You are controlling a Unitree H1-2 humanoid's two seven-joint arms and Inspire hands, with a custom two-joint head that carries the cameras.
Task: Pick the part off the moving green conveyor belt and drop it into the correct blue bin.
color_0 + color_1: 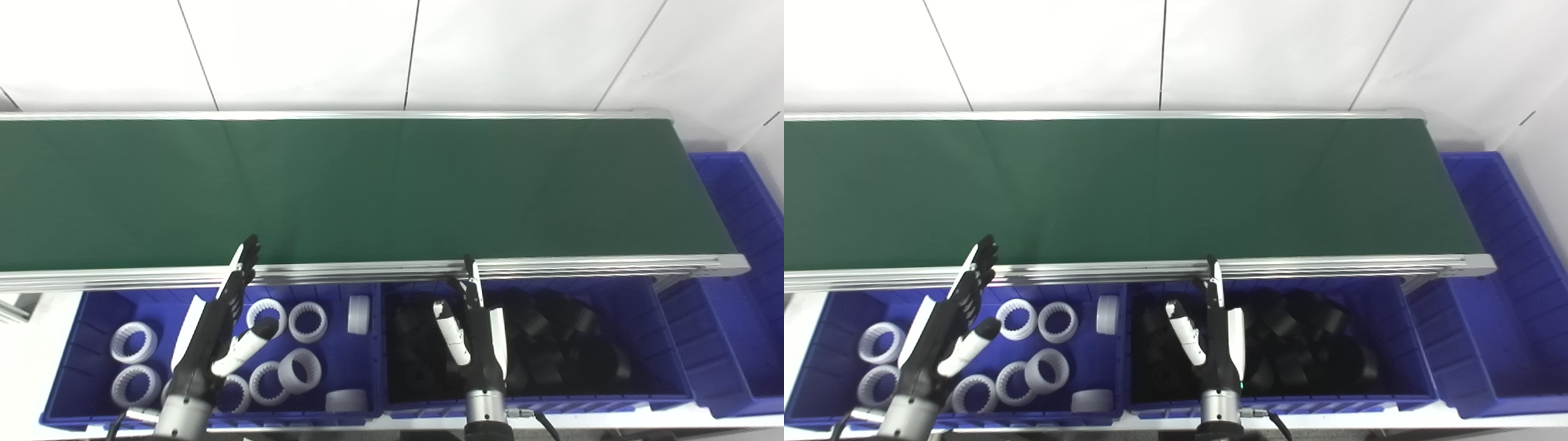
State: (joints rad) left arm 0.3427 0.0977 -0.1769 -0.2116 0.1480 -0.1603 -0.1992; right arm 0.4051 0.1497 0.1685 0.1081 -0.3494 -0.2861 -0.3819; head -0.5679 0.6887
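belt: long green conveyor belt [367,190], across frame centre
left hand [211,343]: fingers spread, holding nothing, over blue bin of white toothed rings [79,343]
right hand [474,334]: fingers apart, over blue bin of black parts [661,343], probably empty

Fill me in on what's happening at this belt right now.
The green belt carries no part at the moment. Both hands are open and hold nothing: the left hand hovers over the bin of white rings, the right hand over the bin of black parts. A third blue bin sits at the belt's right end.
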